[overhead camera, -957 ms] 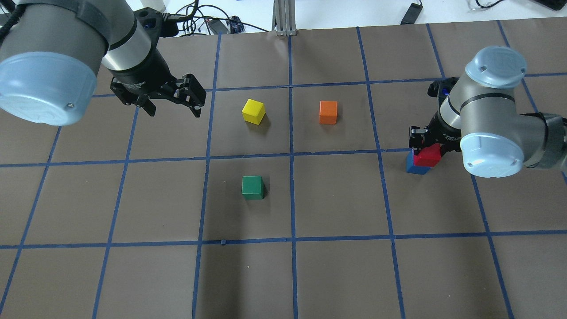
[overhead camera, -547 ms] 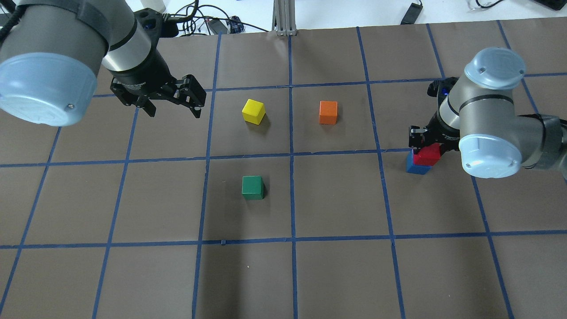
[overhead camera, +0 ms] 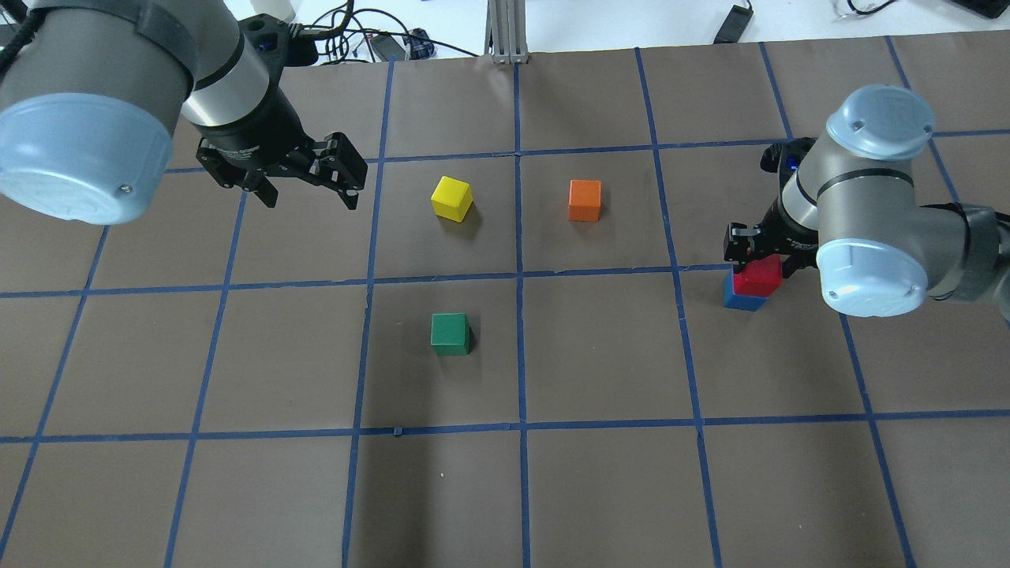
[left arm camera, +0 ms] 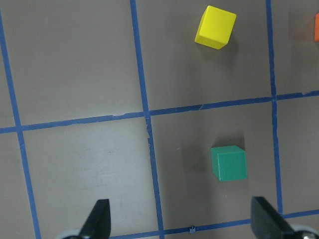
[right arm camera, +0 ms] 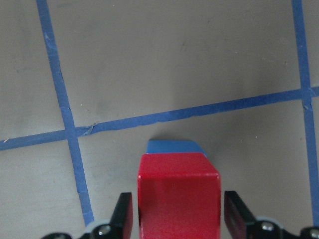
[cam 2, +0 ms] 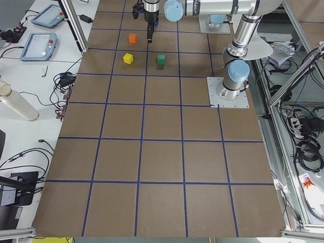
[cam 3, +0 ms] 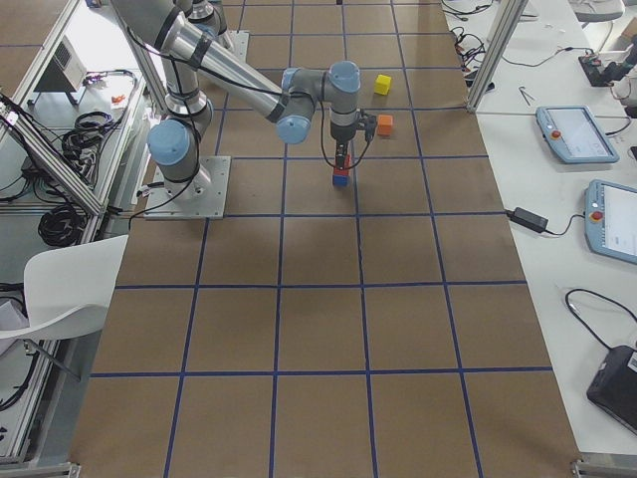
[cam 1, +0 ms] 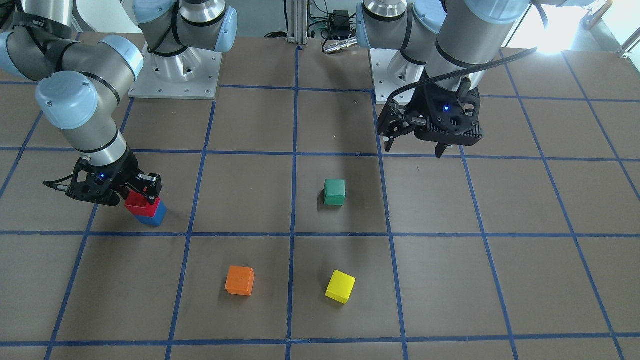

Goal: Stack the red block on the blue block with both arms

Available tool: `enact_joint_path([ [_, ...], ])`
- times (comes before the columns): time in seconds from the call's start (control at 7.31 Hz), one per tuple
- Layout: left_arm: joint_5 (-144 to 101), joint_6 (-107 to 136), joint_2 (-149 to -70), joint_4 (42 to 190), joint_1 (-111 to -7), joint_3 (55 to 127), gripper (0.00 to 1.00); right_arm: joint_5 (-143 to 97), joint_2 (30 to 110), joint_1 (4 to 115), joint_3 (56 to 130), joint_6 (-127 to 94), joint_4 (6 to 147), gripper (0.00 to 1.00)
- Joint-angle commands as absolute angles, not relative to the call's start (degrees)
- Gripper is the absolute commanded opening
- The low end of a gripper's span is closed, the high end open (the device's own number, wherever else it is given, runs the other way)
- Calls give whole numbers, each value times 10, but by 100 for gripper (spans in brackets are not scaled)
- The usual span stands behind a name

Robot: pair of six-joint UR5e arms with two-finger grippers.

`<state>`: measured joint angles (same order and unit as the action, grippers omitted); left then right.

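Note:
The red block [overhead camera: 757, 276] rests on top of the blue block [overhead camera: 740, 298] at the table's right side, one grid square right of the centre. My right gripper [overhead camera: 756, 251] is opening around the red block, one finger on each side. In the right wrist view the red block [right arm camera: 178, 196] fills the space between the fingers, and a strip of the blue block [right arm camera: 174, 146] shows beyond it. The stack also shows in the front view [cam 1: 141, 202]. My left gripper [overhead camera: 309, 188] is open and empty, hovering above the table at the far left.
A yellow cube [overhead camera: 451, 197] and an orange cube [overhead camera: 585, 199] sit in the far middle squares. A green cube [overhead camera: 450, 333] sits nearer the centre and shows above the left gripper's fingers in the left wrist view [left arm camera: 229, 163]. Blue tape lines grid the brown table.
The right gripper has opened slightly more, and the red block still sits on the blue block. The left arm has not moved.

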<state>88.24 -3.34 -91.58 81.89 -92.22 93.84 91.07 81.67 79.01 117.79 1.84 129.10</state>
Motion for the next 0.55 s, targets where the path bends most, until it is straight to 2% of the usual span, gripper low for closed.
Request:
enact_joint_path([
  [0.0, 882, -33, -916, 819, -922, 938, 100, 914, 823, 790, 1163, 13, 1299, 100],
  [0.14, 882, -33, -916, 819, -922, 938, 100, 915, 825, 794, 1134, 11, 1282, 100],
  [0.41, 883, -33, -916, 818, -922, 938, 100, 913, 848, 815, 1070, 11, 1160, 100],
])
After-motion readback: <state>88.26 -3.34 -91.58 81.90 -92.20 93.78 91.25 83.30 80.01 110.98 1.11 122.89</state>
